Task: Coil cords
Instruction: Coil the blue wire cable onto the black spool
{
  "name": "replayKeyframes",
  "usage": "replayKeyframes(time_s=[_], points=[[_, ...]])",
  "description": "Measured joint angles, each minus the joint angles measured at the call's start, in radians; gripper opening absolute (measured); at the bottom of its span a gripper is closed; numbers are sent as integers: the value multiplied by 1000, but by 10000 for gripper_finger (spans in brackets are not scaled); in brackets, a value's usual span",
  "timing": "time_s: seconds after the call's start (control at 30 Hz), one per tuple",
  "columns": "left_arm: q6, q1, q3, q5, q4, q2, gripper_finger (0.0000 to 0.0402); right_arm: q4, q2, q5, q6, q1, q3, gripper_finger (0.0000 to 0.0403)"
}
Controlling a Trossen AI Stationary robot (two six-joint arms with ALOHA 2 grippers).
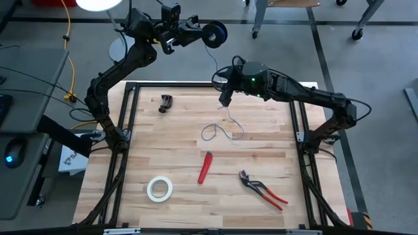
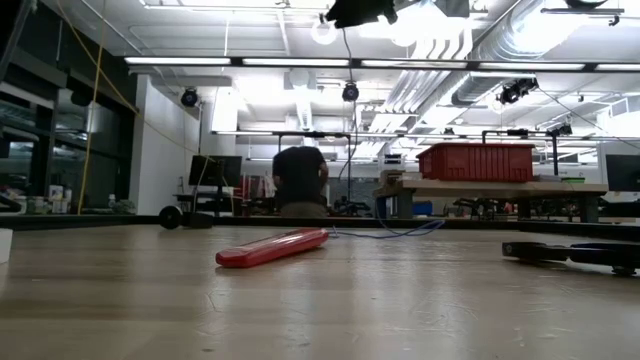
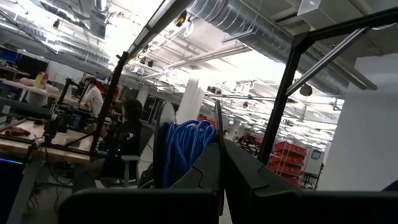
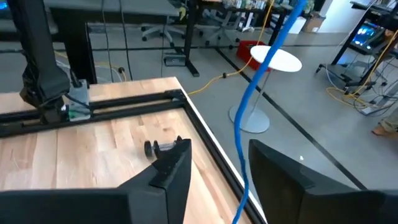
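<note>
A small black round spool with blue wire wound on it is held high in the air beyond the table's far edge. My left gripper is shut on it. The thin blue-violet wire runs down from the spool. It passes between the open fingers of my right gripper, as the right wrist view shows, and ends in loose loops lying on the wooden table. I cannot tell whether the right fingers touch the wire. My left gripper pinches the spool's thin black flange between its two fingers, with the wound blue wire right beside them. The fingers come roughly level from the table's left. The spool is lifted clear, high above the table's far edge, and the wire hangs down from it.
A red-handled tool lies near the table's middle. Red-handled pliers lie at the near right and a white tape roll at the near left. A small black clamp lies at the far left. A yellow cable runs over the floor.
</note>
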Motion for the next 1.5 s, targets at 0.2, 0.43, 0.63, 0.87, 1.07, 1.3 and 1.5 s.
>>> replayKeyframes(time_s=[0.2,0.43,0.63,0.87,1.07,1.3,1.5], points=[[1,2,0,4,1,0,1,-2,-6,64,-26,13,0,81],[-6,26,0,7,0,0,1,-5,-39,76,-19,42,0,3],[-7,113,0,79,-27,-19,1,-65,-113,51,50,68,0,1],[99,187,0,150,-356,-58,1,-89,-209,44,80,82,0,0],[307,176,1,173,-730,-93,1,-63,-254,45,80,69,0,0],[543,145,0,29,-1063,-101,1,-16,-267,36,79,59,0,0],[541,92,0,29,-1130,-94,1,-14,-267,43,61,47,0,0]])
